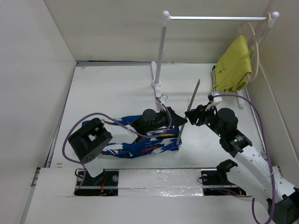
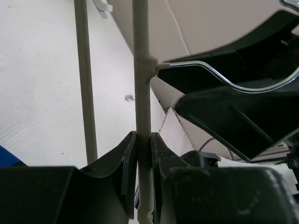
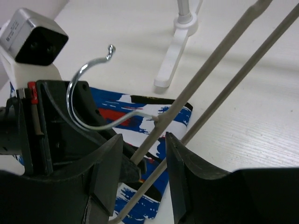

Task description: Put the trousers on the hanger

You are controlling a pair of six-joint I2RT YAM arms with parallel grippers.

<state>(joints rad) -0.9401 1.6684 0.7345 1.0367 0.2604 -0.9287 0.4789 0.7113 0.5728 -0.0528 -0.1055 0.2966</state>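
Observation:
The blue-and-white printed trousers (image 1: 140, 148) lie folded flat on the table, and also show in the right wrist view (image 3: 140, 105). The thin grey hanger (image 1: 194, 95) stands tilted at the trousers' right end. My left gripper (image 1: 180, 120) is shut on one of the hanger's rods (image 2: 141, 93), just below the metal hook (image 2: 224, 77). My right gripper (image 3: 145, 144) is open, its jaws standing either side of the hanger's two rods (image 3: 205, 74) without touching them. It faces the left gripper (image 3: 56, 121) closely.
A white clothes rack (image 1: 159, 51) stands behind, its foot (image 3: 175, 51) near the trousers. A yellow garment (image 1: 233, 65) on a beige hanger (image 1: 254, 37) hangs at its right end. White walls close in on the left, back and right.

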